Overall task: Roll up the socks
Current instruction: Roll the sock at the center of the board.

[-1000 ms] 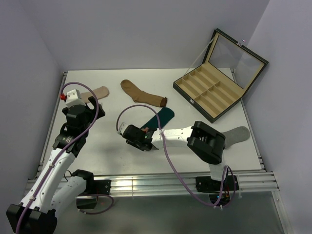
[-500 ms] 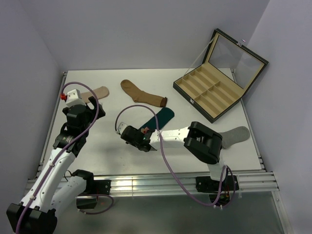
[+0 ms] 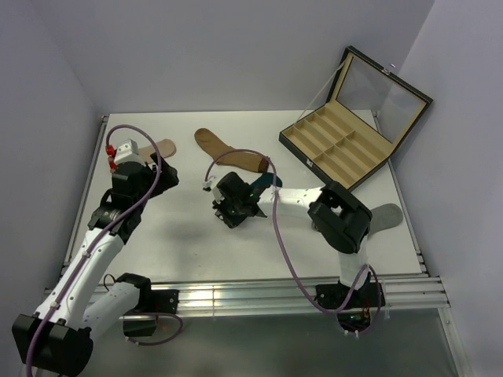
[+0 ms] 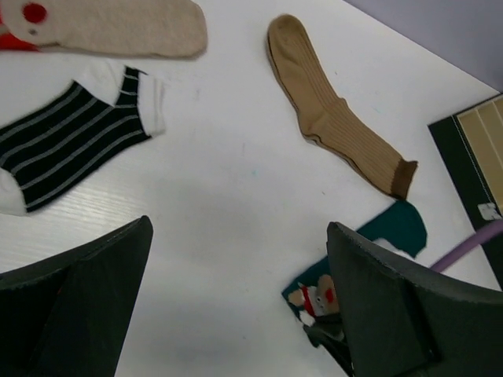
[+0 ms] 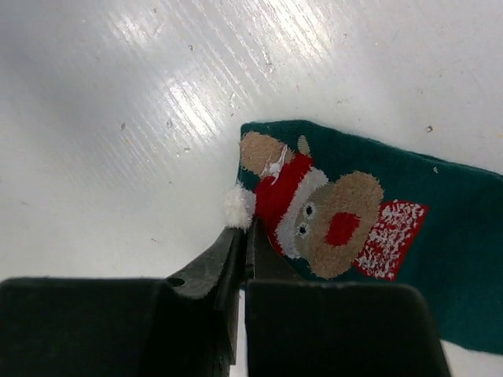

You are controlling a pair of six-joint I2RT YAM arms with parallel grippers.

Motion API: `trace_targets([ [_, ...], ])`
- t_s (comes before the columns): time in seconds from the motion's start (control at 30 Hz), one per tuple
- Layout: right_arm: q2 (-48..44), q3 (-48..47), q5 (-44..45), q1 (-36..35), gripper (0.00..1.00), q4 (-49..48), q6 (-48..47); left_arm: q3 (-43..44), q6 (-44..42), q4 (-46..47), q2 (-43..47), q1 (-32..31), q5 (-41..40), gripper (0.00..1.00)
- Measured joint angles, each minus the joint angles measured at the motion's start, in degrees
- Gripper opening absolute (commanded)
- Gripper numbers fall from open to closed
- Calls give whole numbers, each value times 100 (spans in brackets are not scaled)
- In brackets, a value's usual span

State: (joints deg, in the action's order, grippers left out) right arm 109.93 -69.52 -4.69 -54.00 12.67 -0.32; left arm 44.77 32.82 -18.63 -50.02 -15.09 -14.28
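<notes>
Teal showed only partly from above, where the dark teal fabric sock with a reindeer picture (image 3: 269,181) lay mid-table, its near end under the right gripper (image 3: 233,209), just in front of the plain brown ribbed sock (image 3: 224,151). The left wrist camera showed the left gripper (image 4: 238,251) spread wide and empty above the white table (image 4: 228,181), with the black sock with white stripes (image 4: 71,153) and the beige red-toed sock (image 4: 118,27) beyond its left finger. The right wrist camera showed the right gripper (image 5: 244,236) pinched shut on that teal sock's edge, beside the reindeer's white pompom.
</notes>
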Motion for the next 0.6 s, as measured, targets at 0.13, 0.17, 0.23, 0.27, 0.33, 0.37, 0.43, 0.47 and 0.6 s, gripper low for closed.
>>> trace_targets([
  [0.13, 0, 144, -968, 396, 0, -260, 297, -42, 409, 9, -264, -48, 444, 98],
  [0.17, 0, 197, -1198, 487, 0, -334, 385, -74, 505, 13, -345, -81, 533, 98],
  [0.23, 0, 317, -1663, 693, 0, -531, 605, -157, 721, 39, -518, -179, 658, 98],
  [0.27, 0, 380, -1917, 791, 0, -632, 730, -201, 800, 35, -601, -232, 719, 98],
  [0.33, 7, 494, -2380, 990, 0, -793, 979, -297, 1019, 44, -785, -361, 789, 98],
  [0.37, 11, 540, -2586, 1084, 0, -890, 1091, -343, 1132, 50, -885, -433, 824, 98],
  [0.43, 46, 592, -2968, 1270, 0, -1067, 1314, -422, 1346, 101, -1064, -549, 883, 98],
  [0.47, 83, 599, -3128, 1338, 0, -1150, 1427, -448, 1434, 120, -1145, -590, 920, 98],
  [0.6, 350, 623, -3700, 1589, 0, -1580, 1836, -531, 1873, 295, -1504, -789, 1027, 96],
])
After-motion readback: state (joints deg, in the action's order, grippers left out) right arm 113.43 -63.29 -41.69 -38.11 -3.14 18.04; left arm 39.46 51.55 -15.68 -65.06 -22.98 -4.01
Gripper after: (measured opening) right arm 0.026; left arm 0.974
